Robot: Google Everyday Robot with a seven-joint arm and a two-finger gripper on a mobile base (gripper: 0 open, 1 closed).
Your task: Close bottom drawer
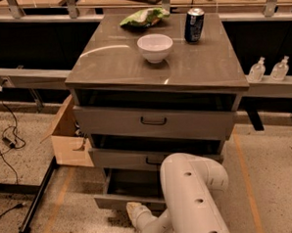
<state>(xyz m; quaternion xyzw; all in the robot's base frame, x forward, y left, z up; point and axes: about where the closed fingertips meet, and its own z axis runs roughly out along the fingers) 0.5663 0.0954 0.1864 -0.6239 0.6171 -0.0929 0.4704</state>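
Tool point(136, 211) low at bottom drawer point(114, 202) front; cardboard box point(69, 142) close on L side.
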